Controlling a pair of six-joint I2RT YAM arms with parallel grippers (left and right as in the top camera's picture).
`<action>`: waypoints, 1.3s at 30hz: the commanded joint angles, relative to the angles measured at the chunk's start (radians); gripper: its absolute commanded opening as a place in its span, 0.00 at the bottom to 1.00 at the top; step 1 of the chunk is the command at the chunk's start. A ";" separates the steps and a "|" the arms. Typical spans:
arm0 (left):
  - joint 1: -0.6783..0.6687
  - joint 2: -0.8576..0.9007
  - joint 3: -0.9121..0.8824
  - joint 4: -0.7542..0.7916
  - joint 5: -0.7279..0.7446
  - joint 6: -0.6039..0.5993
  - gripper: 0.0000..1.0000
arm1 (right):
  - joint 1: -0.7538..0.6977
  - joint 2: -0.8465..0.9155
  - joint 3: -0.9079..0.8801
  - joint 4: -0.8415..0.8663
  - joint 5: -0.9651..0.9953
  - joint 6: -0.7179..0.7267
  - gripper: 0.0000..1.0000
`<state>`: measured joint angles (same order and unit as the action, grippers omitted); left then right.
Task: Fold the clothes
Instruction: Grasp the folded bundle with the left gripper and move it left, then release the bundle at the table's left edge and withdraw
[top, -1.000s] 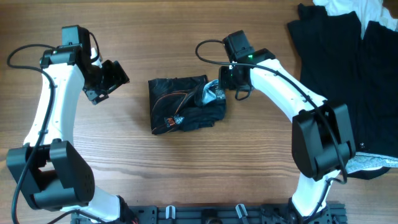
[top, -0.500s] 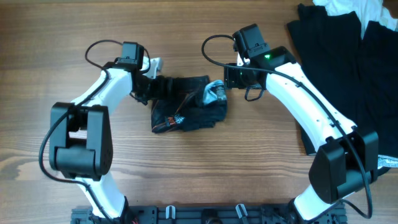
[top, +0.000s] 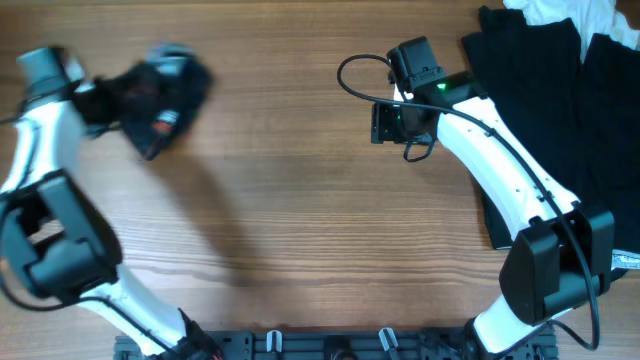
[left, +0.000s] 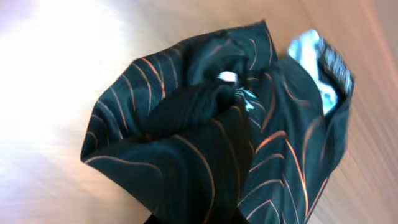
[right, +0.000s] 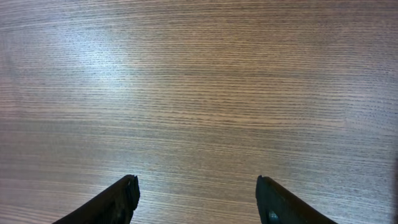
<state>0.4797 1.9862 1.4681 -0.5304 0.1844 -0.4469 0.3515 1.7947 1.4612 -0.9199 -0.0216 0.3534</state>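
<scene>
The folded black T-shirt (top: 163, 92), printed with thin reddish-brown lines, hangs blurred at the far left of the table in the overhead view. My left gripper (top: 122, 100) is shut on it. In the left wrist view the bunched shirt (left: 211, 137) fills the middle of the frame and hides the fingers, with a pale label showing at its upper right. My right gripper (top: 384, 122) stands right of the table's middle, well apart from the shirt. It (right: 196, 186) is open over bare wood with nothing between its fingers.
More black clothes (top: 560, 110) lie spread at the right side of the table, under the right arm's base end. A white cloth (top: 572, 12) shows at the top right corner. The tabletop (top: 300, 220) is brown wood.
My left gripper has shut on the folded shirt and swept it from the table's middle to the far left. The right gripper has drawn back slightly to the right.
</scene>
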 joint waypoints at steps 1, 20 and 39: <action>0.177 -0.023 0.004 -0.040 -0.022 -0.139 0.14 | -0.001 -0.021 0.013 0.000 -0.002 -0.012 0.65; 0.031 -0.067 0.005 -0.045 0.026 0.106 0.20 | -0.007 -0.021 0.013 -0.016 -0.002 -0.010 0.65; -0.092 -0.003 0.007 -0.160 0.061 0.254 0.46 | -0.112 -0.070 0.014 0.016 -0.146 0.060 0.79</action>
<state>0.4465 2.1029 1.4685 -0.7128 0.2146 -0.3035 0.3126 1.7866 1.4612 -0.9314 -0.0578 0.3965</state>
